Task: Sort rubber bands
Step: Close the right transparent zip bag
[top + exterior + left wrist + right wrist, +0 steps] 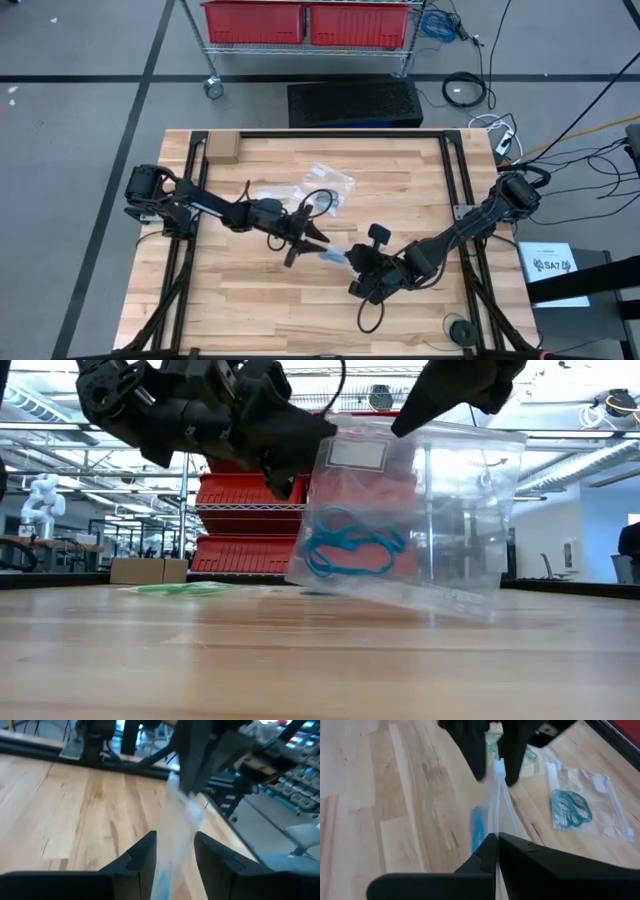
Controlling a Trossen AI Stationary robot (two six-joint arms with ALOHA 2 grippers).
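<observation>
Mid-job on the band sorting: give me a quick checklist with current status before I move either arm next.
1. Right end effector shut on the clear bag: ok.
2. Left end effector astride the bag's other edge, fingers apart, not clamped: ok.
3. Bright blue rubber bands inside the held bag: ok.
4. Bag clear of the table: cannot tell; the lower edge sits very near it.
5. Teal rubber bands in a second bag flat on the table, out of the way: ok.
6. Bag mouth open or sealed: cannot tell.
</observation>
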